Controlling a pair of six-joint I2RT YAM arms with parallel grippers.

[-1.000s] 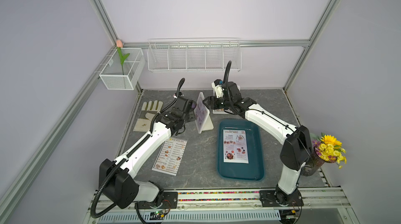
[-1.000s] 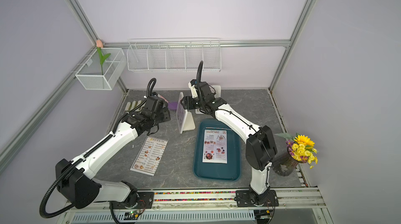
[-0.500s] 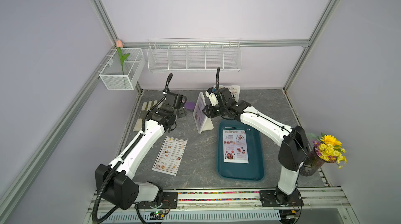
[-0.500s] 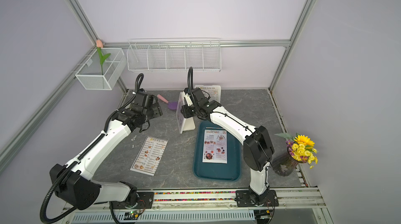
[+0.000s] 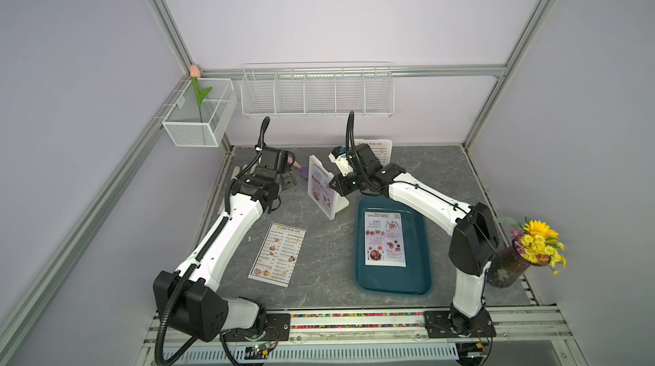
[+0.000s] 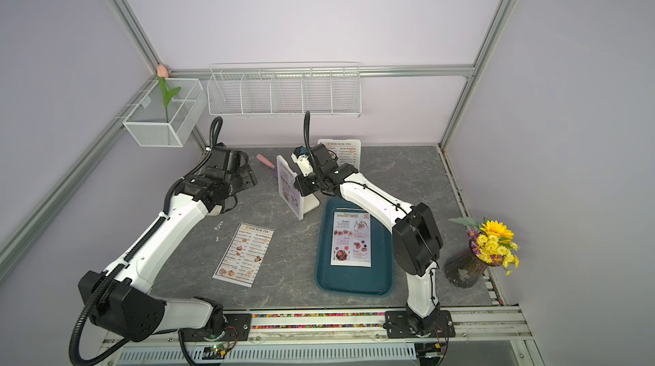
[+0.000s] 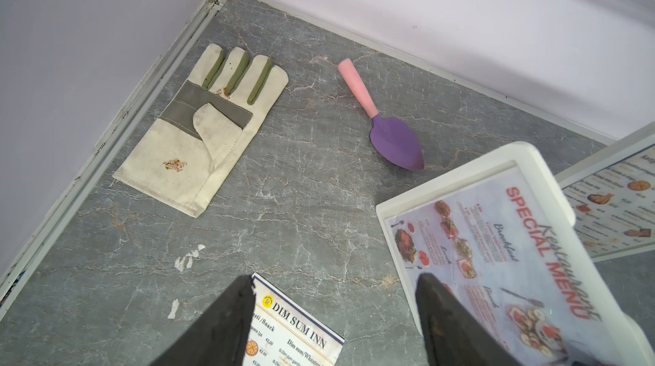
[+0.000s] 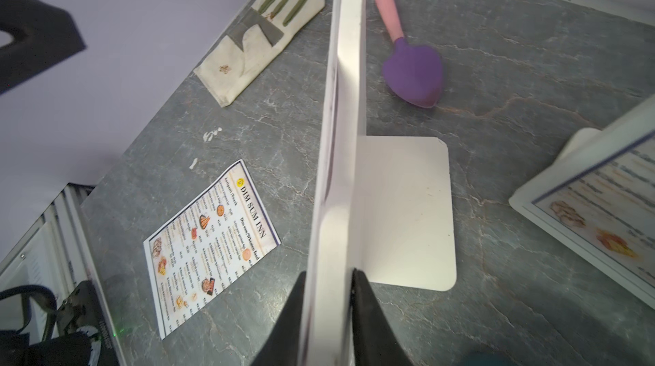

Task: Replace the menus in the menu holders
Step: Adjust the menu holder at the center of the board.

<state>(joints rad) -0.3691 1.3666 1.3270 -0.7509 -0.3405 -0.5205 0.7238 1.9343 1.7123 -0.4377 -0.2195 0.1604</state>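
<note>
While your right gripper (image 8: 329,272) clamps the menu holder (image 8: 347,80) by its edge — left gripper (image 7: 333,277) apart, empty — expect light, stiff, slippery plastic.

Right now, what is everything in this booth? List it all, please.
Menu holders: two, white; middle holder standing mid-table, back holder by the back wall.
Tray: one, dark teal; front right.
DIM SUM INN menus: two, white; loose menu on the table, second menu in the back holder.
SPECIAL MENU sheets: two, red-headed; tray sheet in the tray, holder sheet in the middle holder.
Glove: one, cream; back left corner.
Trowel: one, purple, pink handle; beside the glove.
Wire baskets: two, white; long basket on the back wall, small basket at the left corner, holding a pink tulip.
Vase: one, dark, yellow flowers; right edge.
Left gripper: black, open, empty.
Right gripper: black, shut on the middle holder.
</note>
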